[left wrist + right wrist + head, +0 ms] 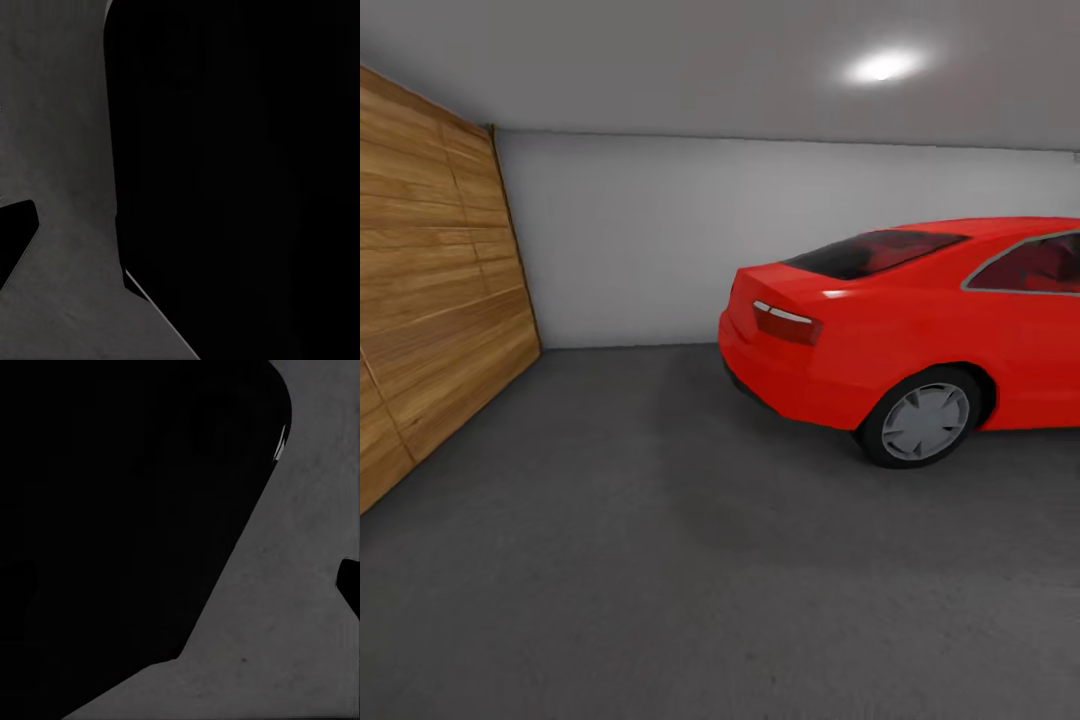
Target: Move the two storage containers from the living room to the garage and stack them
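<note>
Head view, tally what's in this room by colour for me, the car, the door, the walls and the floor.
Red: 1, the car
Brown wood: 1, the plank door
Grey-white: 1, the back wall
Dark grey: 1, the floor
Total: 4

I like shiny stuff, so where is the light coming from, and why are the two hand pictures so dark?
Head view: a ceiling lamp glows, glinting off the red car, which shades the grey floor. Left wrist view and right wrist view: a black shape close to each camera blocks most of the floor.
</note>
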You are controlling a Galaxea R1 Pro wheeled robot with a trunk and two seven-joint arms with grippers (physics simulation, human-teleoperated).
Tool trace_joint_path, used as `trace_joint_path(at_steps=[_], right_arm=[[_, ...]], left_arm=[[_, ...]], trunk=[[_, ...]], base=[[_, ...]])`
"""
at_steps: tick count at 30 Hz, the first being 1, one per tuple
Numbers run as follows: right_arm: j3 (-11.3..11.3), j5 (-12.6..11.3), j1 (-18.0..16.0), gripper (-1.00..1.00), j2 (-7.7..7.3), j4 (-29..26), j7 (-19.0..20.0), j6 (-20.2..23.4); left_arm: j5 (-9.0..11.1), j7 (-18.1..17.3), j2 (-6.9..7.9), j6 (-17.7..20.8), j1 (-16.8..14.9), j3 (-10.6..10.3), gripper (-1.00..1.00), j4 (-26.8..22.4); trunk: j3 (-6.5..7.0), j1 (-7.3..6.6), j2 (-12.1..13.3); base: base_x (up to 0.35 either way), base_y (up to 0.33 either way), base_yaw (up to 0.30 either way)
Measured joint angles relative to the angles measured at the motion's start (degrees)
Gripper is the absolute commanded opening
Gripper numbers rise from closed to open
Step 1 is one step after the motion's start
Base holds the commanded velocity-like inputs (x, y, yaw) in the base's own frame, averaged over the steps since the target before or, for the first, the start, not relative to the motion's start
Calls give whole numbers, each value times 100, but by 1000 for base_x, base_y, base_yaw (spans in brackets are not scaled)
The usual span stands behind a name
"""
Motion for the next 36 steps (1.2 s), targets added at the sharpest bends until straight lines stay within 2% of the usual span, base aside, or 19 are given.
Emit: trace_joint_path(at_steps=[26,36], right_arm=[[-2,0,0,100,0,0,0,0],[-2,0,0,100,0,0,0,0]], left_arm=[[32,0,-2,0,0,32,100,0],[27,0,-2,0,0,32,100,0]], trunk=[[0,0,0],[4,0,0]], base=[[0,0,-271],[0,0,-167]])
